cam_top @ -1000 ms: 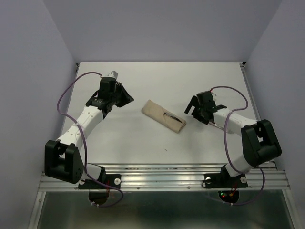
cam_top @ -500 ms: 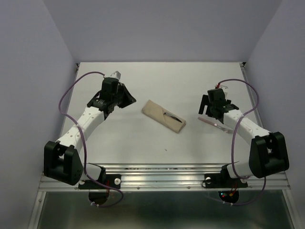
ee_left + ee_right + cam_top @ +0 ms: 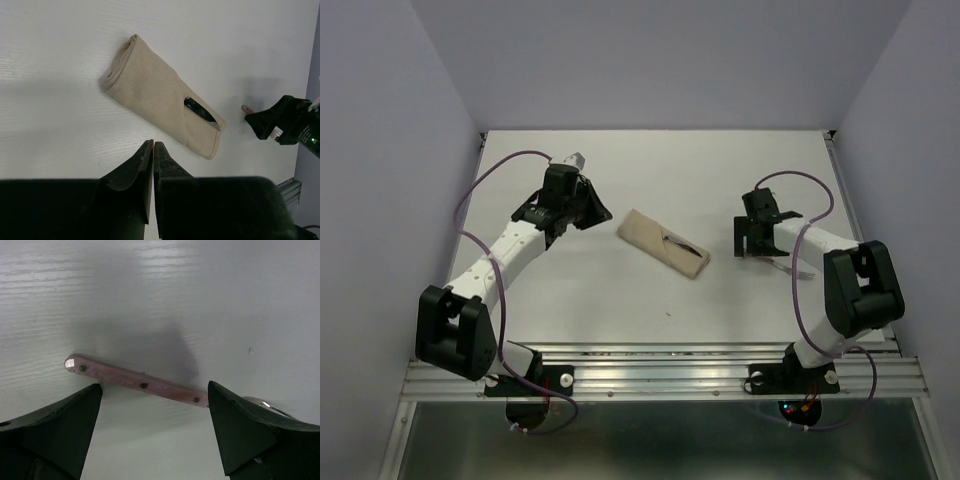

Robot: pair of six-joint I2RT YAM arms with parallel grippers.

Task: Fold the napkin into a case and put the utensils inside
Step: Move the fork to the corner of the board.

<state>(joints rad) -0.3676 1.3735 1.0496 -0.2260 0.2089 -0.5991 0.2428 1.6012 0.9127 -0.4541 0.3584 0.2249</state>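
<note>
Pink-handled utensil (image 3: pixel 140 384) now lies between the parted fingers of our right tool (image 3: pixel 153 390), newly swung over it. We judge its pickup for the case (image 3: pixel 160 95) comes next. Left tool (image 3: pixel 153 150) is closed and empty.

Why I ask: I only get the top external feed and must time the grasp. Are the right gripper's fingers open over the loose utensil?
Observer: Yes. In the right wrist view the right gripper is open, with one finger on each side of the loose utensil.
Operator: Is it off the surface?
Observer: No. Its pinkish riveted handle appears to lie flat on the table.
Operator: And the left gripper?
Observer: In the left wrist view the left gripper is shut, with nothing between its fingers.
</note>
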